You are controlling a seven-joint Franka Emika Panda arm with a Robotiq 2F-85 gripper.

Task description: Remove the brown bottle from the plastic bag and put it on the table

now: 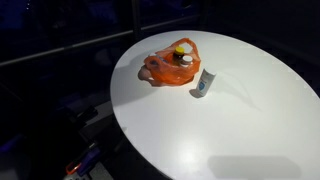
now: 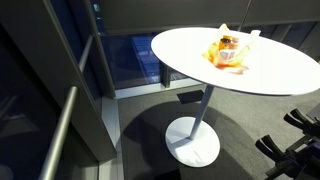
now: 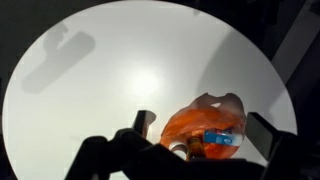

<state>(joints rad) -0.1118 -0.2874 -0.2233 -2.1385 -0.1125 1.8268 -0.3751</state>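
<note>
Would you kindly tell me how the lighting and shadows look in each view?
Wrist view: glare whitens the table centre, a shadow lies upper left, the fingers are dark silhouettes. In an exterior view the table glows against near-black surroundings. In an exterior view the orange bag is small and unsharp.

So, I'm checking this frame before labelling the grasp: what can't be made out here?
The brown bottle: in an exterior view only its cap and shoulders show; the orange bag hides its body.
Bag contents: in the wrist view they are blurred and partly hidden by the hand below them, with the gripper dark at either side.
The small container beside the bag: in an exterior view its label is too small to read.
</note>
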